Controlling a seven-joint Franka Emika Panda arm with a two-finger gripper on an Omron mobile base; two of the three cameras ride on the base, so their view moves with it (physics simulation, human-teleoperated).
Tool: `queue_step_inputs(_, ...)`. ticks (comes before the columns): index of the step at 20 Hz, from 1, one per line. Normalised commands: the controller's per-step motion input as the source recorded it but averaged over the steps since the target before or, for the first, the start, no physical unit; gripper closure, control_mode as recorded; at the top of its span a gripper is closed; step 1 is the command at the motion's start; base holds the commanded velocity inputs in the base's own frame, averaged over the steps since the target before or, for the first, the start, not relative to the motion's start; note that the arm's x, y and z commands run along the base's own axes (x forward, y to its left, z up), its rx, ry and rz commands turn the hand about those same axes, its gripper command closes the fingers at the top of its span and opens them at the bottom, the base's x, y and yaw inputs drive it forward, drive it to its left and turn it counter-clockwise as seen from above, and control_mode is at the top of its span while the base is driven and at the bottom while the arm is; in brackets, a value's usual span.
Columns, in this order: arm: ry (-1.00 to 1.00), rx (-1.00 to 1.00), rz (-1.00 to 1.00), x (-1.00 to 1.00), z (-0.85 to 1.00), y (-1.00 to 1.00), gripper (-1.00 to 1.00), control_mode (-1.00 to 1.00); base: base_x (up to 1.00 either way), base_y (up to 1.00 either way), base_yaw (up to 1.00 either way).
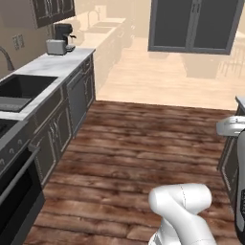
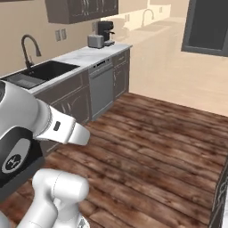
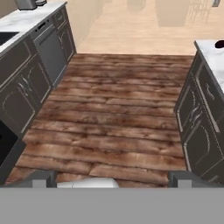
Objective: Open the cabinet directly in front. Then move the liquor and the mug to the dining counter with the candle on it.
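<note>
Dining counter [image 3: 209, 52]: marble edge at 2 o'clock in hand view, a dark round object on it, identity unclear. Liquor and mug unlocated, so progress can't be judged. Gripper [image 3: 111, 177] tips spread wide, holding nothing. Wood floor [image 3: 118, 113] open at 12 o'clock; base cabinets [image 3: 26, 87] line 9 o'clock.

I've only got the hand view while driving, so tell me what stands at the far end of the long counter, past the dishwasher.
Observer: A black coffee machine stands there, next to a silver toaster.
Operator: Now tell me what hangs above that counter.
Observer: Dark wall cabinets, with their doors shut.
Operator: Describe the tap at the sink.
Observer: A curved dark faucet rises behind the black sink.
</note>
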Motion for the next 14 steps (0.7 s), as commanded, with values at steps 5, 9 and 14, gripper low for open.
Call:
queue_step_inputs(5,0.0,0.0,0.0,0.0,0.0,0.0,-1.0,1.0,-0.09,0.16,0.26)
queue_step_inputs(9,0.0,0.0,0.0,0.0,0.0,0.0,-1.0,1.0,-0.09,0.19,0.25)
queue_step_inputs(14,0.0,0.0,0.0,0.0,0.0,0.0,-1.0,1.0,-0.09,0.23,0.25)
